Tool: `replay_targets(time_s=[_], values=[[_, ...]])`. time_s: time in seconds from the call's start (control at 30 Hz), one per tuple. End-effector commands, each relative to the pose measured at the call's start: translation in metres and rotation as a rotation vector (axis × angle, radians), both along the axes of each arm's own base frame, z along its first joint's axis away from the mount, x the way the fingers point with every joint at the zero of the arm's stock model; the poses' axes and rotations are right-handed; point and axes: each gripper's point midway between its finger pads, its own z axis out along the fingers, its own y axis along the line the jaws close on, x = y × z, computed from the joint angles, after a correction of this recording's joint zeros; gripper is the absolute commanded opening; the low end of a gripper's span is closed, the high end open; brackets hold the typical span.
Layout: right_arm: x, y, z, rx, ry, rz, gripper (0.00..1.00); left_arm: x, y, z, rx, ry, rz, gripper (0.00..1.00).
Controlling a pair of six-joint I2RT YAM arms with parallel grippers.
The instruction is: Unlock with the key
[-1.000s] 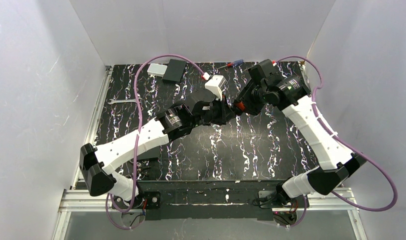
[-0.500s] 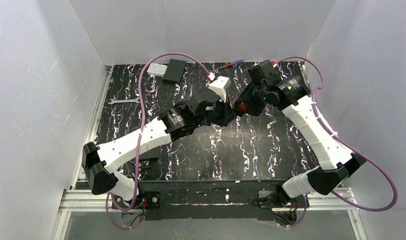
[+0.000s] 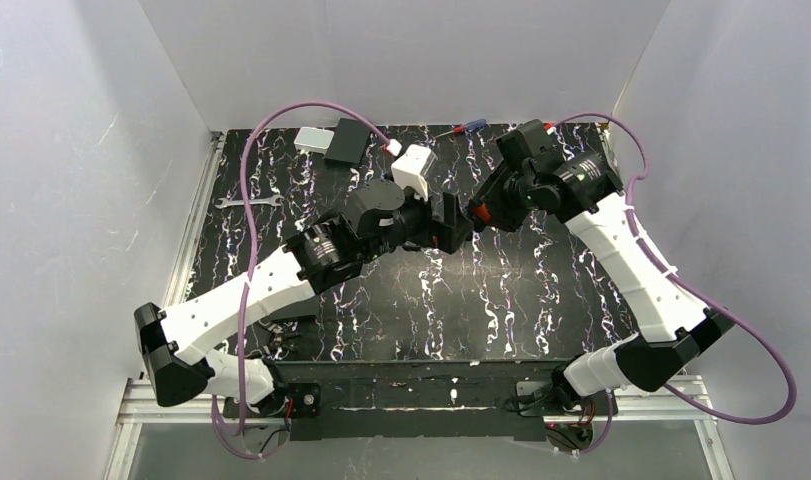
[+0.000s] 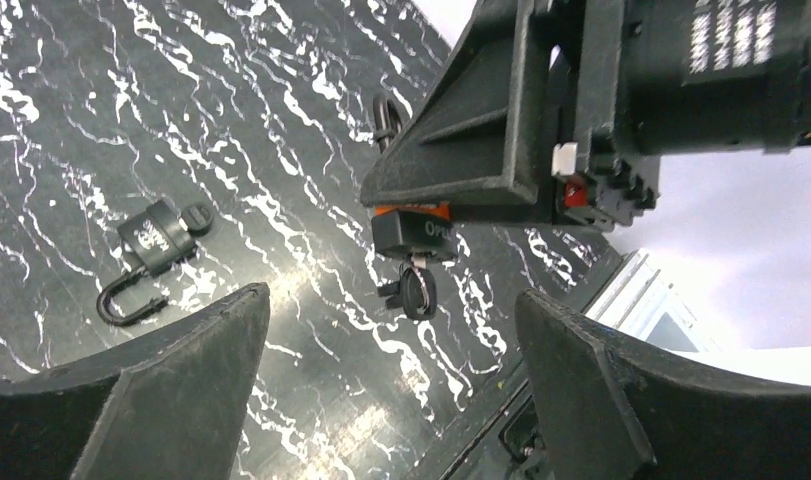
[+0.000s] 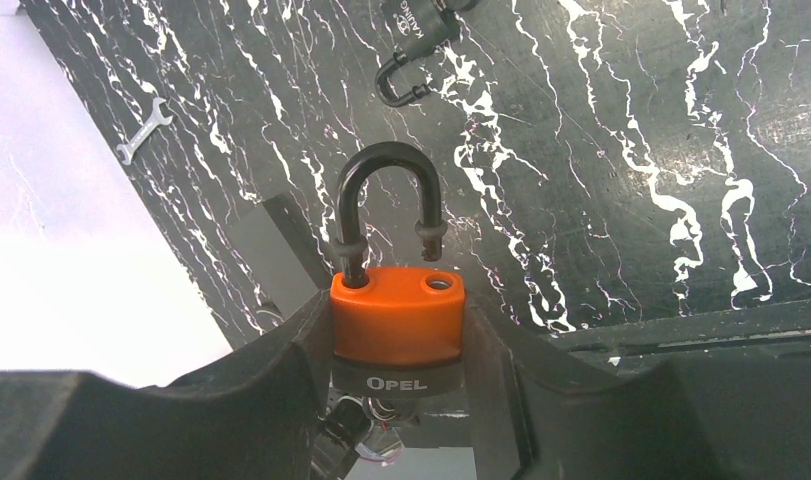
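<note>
The key (image 4: 418, 292) is seen hanging from the underside of the orange padlock (image 5: 397, 315). Its short silvery blade is pushed up into the lock's black base, and its dark, rounded head dangles below. A second small dark piece is seen just beside the head; what it is cannot be told. In the right wrist view the key is only partly shown, under the lettered black band of the lock.

The padlock is held above the surface (image 4: 281, 120), clamped by its sides between the fingers of the right tool (image 3: 483, 209), with the black shackle pointing away from the wrist. One shackle leg is seated in the body, while the other is lifted clear of its hole.

The left tool (image 3: 450, 222) is spread wide and nothing is gripped by it. It is faced toward the key end of the lock, near it, and no contact with the key is seen.

On the black, white-veined surface a small black padlock (image 4: 156, 238) is laid flat with its shackle open. A silver wrench (image 5: 143, 130) is laid well apart from it, near the surface's left edge.
</note>
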Motion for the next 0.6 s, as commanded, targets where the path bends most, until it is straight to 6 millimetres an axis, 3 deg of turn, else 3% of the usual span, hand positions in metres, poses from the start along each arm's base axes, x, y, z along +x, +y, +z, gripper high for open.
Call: replay_targets(time_s=[0.0,0.2,0.57], values=[[0.004,-0.005,0.035,0.064,-0.118,-0.052,0.01,0.015,0.002,0.023,-0.103,-0.039,0.053,0.91],[0.006,-0.002,0.039,0.075,-0.130,-0.048,0.01,0.028,-0.012,0.033,-0.226,-0.035,0.060,0.88],[0.007,-0.010,0.051,0.070,-0.167,-0.069,0.01,0.022,-0.035,0.018,-0.227,0.019,-0.038,0.67]])
